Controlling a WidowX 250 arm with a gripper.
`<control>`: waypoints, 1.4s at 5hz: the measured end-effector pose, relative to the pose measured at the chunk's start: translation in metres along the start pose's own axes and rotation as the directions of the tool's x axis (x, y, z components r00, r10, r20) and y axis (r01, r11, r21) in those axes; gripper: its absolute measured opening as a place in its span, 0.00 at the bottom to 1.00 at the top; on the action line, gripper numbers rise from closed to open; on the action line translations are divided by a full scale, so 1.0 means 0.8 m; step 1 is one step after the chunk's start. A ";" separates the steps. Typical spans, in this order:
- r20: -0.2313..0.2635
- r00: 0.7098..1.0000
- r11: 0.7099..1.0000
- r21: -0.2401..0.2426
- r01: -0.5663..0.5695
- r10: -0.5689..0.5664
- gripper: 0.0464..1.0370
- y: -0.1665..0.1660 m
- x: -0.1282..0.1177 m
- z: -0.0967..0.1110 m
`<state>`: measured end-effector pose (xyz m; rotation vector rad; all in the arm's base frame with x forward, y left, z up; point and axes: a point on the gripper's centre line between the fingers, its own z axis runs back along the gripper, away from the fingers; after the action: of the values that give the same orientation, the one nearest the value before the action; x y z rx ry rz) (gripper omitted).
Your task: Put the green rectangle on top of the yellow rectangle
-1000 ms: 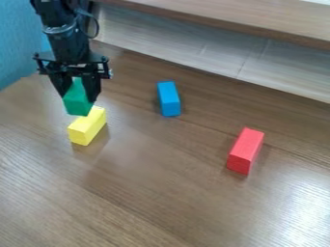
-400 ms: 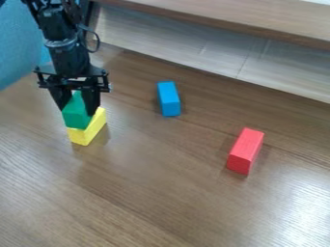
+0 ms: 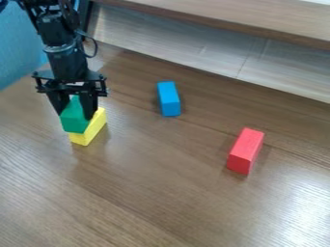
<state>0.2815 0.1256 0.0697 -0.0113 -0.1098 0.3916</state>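
Holding the green block (image 3: 74,118) in the tool (image 3: 75,113), with a snug grip on two opposite sides and the near end face bare to view. Sits directly over the yellow block (image 3: 97,125), with the lower edge at or nearly at the yellow top; hard to tell from this slant whether fully seated or just short of it. Looks light and stiff, probably painted wood: not likely to bend or dent under a firm squeeze, and needs only modest force to carry. Could slip a little on such smooth flat faces, so calls for even pressure, square to the sides, rather than a pinch at a corner. Seems best taken hold of across the narrow width, near mid-length, to avoid pivoting on release. Leaves only seating and letting go, by the look of it. Check alignment first, given the strip of yellow visible toward the right; may mean a slight overhang to the left. Open gently and lift straight up, so as not to drag such a light piece askew or nudge the yellow block along the tabletop (image 3: 161,198). Leave alone the blue block (image 3: 169,99) and the red block (image 3: 245,150), both well apart.
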 end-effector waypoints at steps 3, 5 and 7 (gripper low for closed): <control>-0.043 0.999 1.000 -0.018 -0.008 0.007 0.97 0.001 -0.003 -0.007; 0.073 0.997 0.999 -0.031 -0.019 0.021 0.96 -0.006 0.013 0.057; 0.143 0.987 0.997 -0.034 0.076 -0.071 0.96 -0.040 0.015 0.093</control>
<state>0.2966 0.1002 0.1460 -0.0182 -0.2578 0.3161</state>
